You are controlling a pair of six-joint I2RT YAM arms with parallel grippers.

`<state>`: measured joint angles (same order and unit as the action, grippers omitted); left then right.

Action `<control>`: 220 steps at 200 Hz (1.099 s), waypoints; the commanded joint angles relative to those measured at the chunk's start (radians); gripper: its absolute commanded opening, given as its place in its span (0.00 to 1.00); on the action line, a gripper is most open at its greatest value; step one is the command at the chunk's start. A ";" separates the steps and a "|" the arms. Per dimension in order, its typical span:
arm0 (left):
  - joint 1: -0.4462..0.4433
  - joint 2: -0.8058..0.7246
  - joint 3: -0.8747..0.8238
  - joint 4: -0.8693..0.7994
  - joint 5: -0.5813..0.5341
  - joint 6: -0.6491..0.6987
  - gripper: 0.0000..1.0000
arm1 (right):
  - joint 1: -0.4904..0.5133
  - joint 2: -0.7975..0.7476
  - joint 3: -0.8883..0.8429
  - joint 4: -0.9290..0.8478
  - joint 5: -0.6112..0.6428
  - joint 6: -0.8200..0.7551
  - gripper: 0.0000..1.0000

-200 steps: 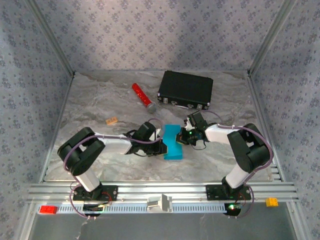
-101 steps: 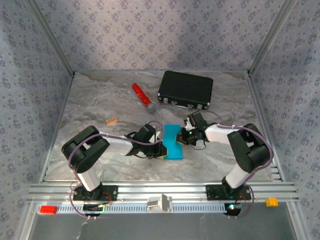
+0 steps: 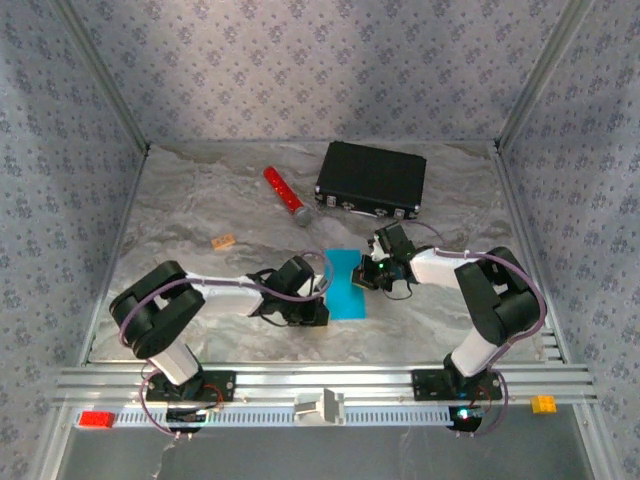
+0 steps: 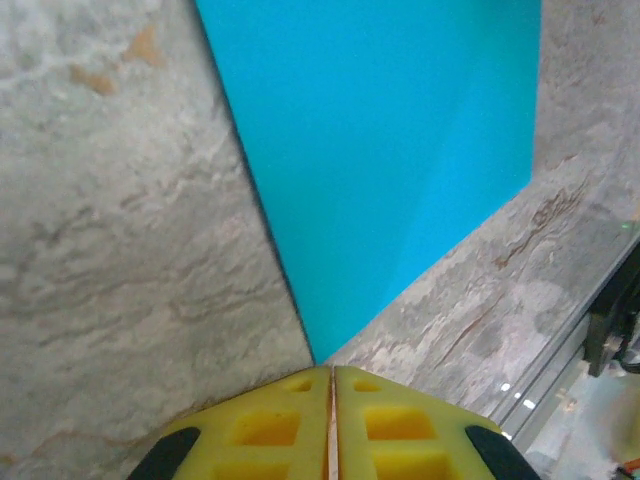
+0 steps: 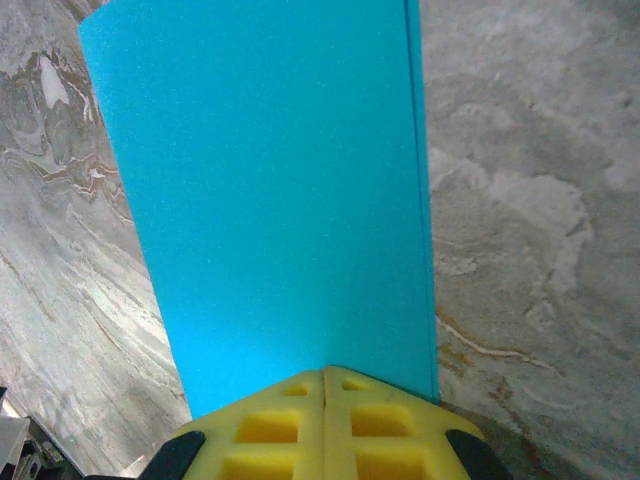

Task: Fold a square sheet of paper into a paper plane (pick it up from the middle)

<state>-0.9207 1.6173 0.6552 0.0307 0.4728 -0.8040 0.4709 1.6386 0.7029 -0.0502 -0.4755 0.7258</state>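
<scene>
The square sheet of paper [image 3: 345, 285] is bright cyan and lies folded into a narrow rectangle on the marbled table between my two grippers. My left gripper [image 3: 322, 312] is shut at the sheet's near left corner; in the left wrist view that corner of the sheet [image 4: 400, 150] runs right into the seam of the gripper [image 4: 332, 368]. My right gripper [image 3: 364, 278] is shut on the sheet's right edge. In the right wrist view the sheet [image 5: 270, 200] shows two layers along one side and slips under the gripper [image 5: 323, 370].
A black case [image 3: 371, 178] lies at the back right, with a red cylinder [image 3: 286, 195] to its left. A small orange block [image 3: 224, 240] sits left of centre. An aluminium rail [image 3: 320, 380] runs along the near edge.
My left gripper has moved down toward the near edge, staying at the sheet's corner. The sheet's left side has dropped and it lies flatter. The right gripper has held still.
</scene>
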 commanded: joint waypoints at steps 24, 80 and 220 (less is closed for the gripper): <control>-0.017 -0.136 0.018 -0.088 -0.120 0.022 0.10 | 0.008 0.020 -0.006 -0.153 0.095 -0.063 0.00; 0.095 -0.167 0.019 0.031 -0.133 -0.072 0.10 | 0.020 -0.021 0.126 -0.214 0.042 -0.215 0.00; 0.231 0.304 0.393 0.137 0.025 -0.059 0.12 | 0.004 -0.443 -0.191 -0.204 0.019 0.140 0.21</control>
<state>-0.7025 1.8805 0.9859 0.1600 0.4728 -0.8875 0.4610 1.2137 0.5354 -0.2478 -0.4255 0.8062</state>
